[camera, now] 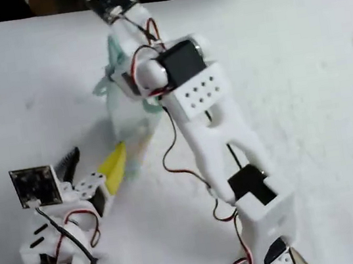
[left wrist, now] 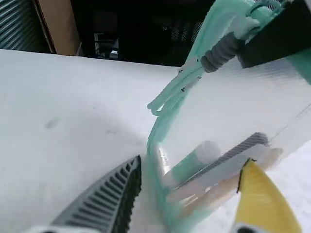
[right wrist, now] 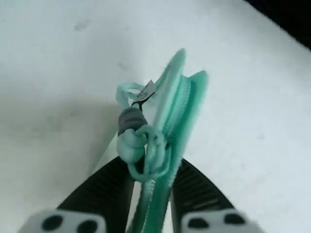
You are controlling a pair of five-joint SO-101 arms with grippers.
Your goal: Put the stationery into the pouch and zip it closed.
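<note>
Right gripper point(right wrist: 153, 170) is closed tight on the pouch point(right wrist: 177, 92), its two black fingers point(right wrist: 104, 189) pinching the teal zipper edge. The knotted zip cord point(right wrist: 133, 145) is bunched just beyond them. In the high view the pouch runs from the upper centre of the frame down towards centre-left, over the white desk point(camera: 298, 54). At lower left, the left gripper point(left wrist: 193, 162) is spread wide and grips nothing. The pouch's lower end sits between its grey finger point(left wrist: 112, 199) and yellow finger point(left wrist: 262, 199), with the yellow one against the clear wall. Stationery point(left wrist: 209, 167) lies inside the pouch at that end.
</note>
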